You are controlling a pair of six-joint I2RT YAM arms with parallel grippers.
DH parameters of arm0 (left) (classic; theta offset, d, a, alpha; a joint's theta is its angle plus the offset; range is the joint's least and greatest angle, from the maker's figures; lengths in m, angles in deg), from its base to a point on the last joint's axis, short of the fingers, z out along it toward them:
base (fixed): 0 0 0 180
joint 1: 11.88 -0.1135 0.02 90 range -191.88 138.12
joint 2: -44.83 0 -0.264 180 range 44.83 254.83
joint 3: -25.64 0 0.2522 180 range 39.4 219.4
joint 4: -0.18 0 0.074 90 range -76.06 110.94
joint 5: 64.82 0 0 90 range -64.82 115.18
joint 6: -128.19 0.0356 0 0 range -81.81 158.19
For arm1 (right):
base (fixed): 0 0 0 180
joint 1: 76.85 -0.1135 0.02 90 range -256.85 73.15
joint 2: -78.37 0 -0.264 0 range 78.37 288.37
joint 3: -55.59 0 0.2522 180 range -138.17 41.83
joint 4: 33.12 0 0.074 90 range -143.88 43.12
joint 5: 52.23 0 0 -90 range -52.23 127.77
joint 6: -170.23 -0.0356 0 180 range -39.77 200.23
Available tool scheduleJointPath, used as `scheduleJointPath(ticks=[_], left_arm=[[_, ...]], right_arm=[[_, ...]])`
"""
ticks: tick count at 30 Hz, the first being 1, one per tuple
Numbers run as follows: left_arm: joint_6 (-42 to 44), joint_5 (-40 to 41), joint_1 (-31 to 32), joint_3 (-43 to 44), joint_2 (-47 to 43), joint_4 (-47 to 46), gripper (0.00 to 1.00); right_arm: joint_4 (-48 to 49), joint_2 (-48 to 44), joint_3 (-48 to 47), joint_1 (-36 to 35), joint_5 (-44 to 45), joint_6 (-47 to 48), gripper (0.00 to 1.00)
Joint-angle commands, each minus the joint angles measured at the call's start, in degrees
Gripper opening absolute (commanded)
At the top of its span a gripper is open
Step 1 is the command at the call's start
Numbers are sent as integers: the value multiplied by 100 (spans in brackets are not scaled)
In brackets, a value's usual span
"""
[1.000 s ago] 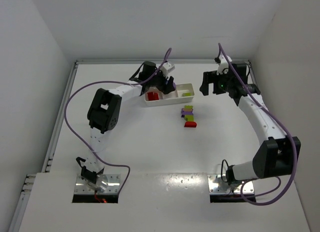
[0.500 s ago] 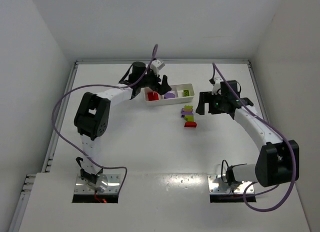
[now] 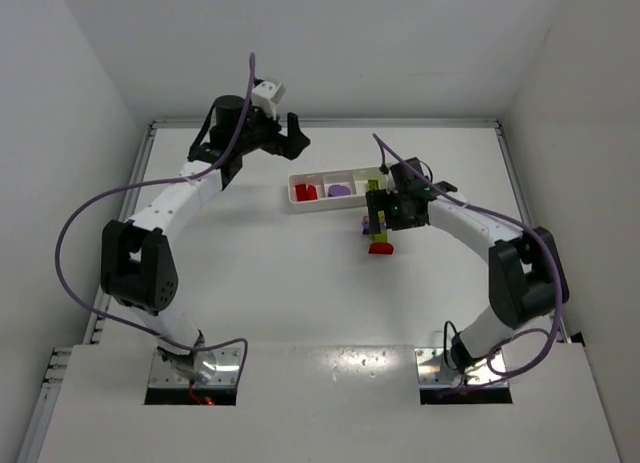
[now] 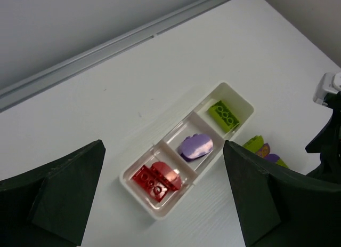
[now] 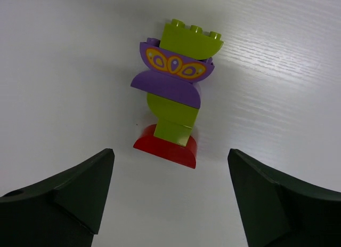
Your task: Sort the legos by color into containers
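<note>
The white tray (image 3: 330, 205) (image 4: 139, 200) holds red legos (image 3: 306, 192) (image 4: 157, 180) in one end compartment. A purple piece (image 3: 340, 191) (image 4: 195, 146) lies in the middle one and a yellow-green brick (image 4: 226, 112) in the other end. A stacked clump (image 3: 379, 238) (image 5: 176, 97) of yellow-green, purple and red pieces lies on the table in front of the tray. My right gripper (image 3: 378, 211) (image 5: 170, 161) hangs open over the clump, holding nothing. My left gripper (image 3: 290, 133) (image 4: 163, 151) is open and empty, high behind the tray's left end.
A raised rail (image 4: 106, 47) runs along the back edge of the white table. The right arm's dark wrist (image 4: 327, 135) shows just beyond the tray's yellow-green end. White walls enclose the table on three sides.
The left gripper opened over the tray, then swung up and back to the left. The right arm moved left, from beside the tray to over the clump.
</note>
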Motion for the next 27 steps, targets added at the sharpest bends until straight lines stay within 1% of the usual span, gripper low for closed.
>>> scheduleJointPath(ticks=[1, 3, 6, 11, 12, 15, 18, 19, 23, 26, 27], left_arm=[[-32, 274, -220, -323, -452, 146, 100], [-32, 344, -282, -438, -584, 199, 100], [82, 563, -335, -649, -742, 252, 100], [205, 740, -387, -833, -953, 252, 100], [205, 740, -387, -834, -954, 252, 100], [205, 740, -440, -948, -954, 252, 100], [258, 740, -440, -1000, -954, 252, 100], [258, 740, -440, -1001, -954, 252, 100], [258, 793, -493, -1054, -1007, 252, 100], [416, 731, -493, -1194, -1077, 252, 100], [416, 679, -493, -1281, -1129, 252, 100]], right_arm=[[-175, 305, -394, -18, 409, -116, 84], [-175, 534, -447, -80, 409, -247, 79], [-175, 719, -500, -80, 409, -441, 74], [-123, 860, -377, -133, 409, -555, 73], [-122, 921, -377, -133, 252, -556, 71], [-61, 1053, -377, -133, 181, -626, 66], [53, 1219, -377, -133, 180, -626, 62], [53, 1220, -377, -133, 180, -626, 62], [167, 1431, -324, -133, 180, -626, 55], [220, 1492, -324, -133, 180, -512, 45], [290, 1493, -324, -133, 180, -460, 33]])
